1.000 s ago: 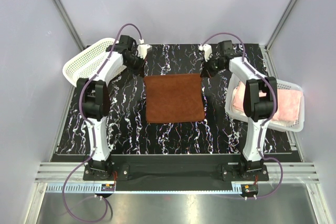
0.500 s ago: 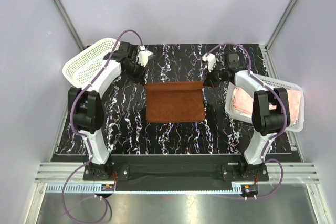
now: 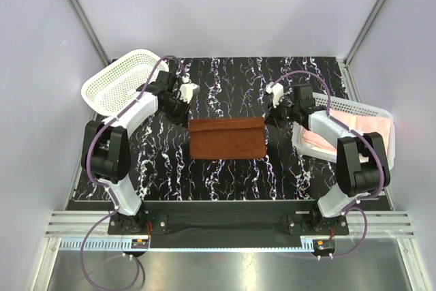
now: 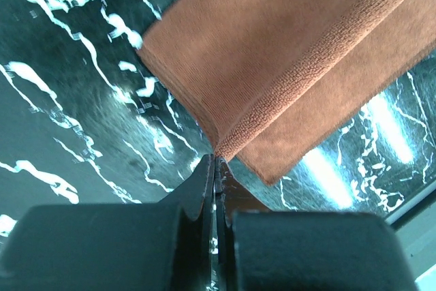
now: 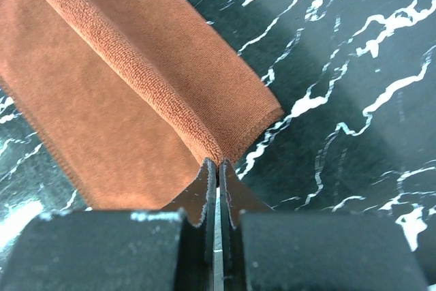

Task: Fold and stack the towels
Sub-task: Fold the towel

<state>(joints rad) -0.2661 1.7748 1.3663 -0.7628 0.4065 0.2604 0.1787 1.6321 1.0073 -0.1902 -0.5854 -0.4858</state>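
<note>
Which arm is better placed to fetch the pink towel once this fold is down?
Right, likely. The pink towel lies in the basket close to the right hand; the left hand grips the brown towel at its opposite corner.

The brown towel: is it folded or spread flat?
Part folded. The brown towel lies doubled, one layer over another, with the left gripper and right gripper pinching its corners.

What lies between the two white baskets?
The rust-brown towel, partly folded, its far corners pinched by the left claw and the right claw. Top view shows it.
</note>
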